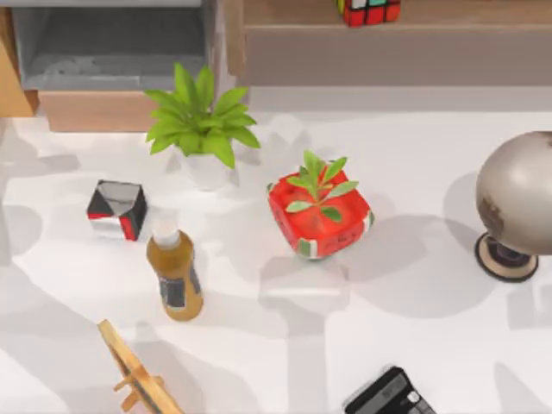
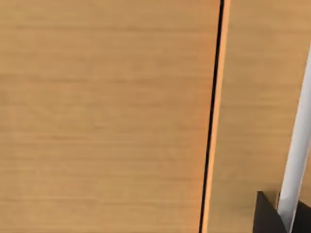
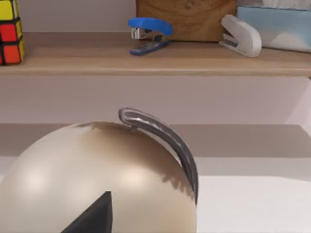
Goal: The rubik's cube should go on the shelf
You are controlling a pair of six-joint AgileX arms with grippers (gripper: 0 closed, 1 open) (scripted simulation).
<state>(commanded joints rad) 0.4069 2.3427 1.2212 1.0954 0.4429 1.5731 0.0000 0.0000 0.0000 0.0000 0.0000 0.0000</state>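
Grippers first: we cannot tell whether either of ours is released or clenched. Our left wrist camera faces a tan wooden panel (image 2: 107, 116) with a dark seam, and a dark wedge at the edge of our right wrist view may be part of that arm's gripper.

Going left to right across the top view, we see the grey cubby (image 1: 112, 43) at 10 o'clock, a black-white-red box (image 1: 116, 210) at 9, an amber bottle (image 1: 175, 276) below it, a wooden easel (image 1: 138, 375) at 7, the leafy potted plant (image 1: 200, 121), the red planter (image 1: 319, 211) at centre, a calculator (image 1: 388, 397) at 5, and the globe (image 1: 517, 203) at 3.

The rubik's cube (image 1: 368, 10) sits on the shelf (image 1: 388, 52) at 12 to 1 o'clock, so we judge the placing done; what remains is keeping both arms clear.

Our right wrist view adds what the top view lacks: the globe's dome close up, and on the shelf a blue stapler (image 3: 148, 34), a white stapler (image 3: 240, 34), a wooden block (image 3: 187, 17) and a pale blue box (image 3: 279, 26).
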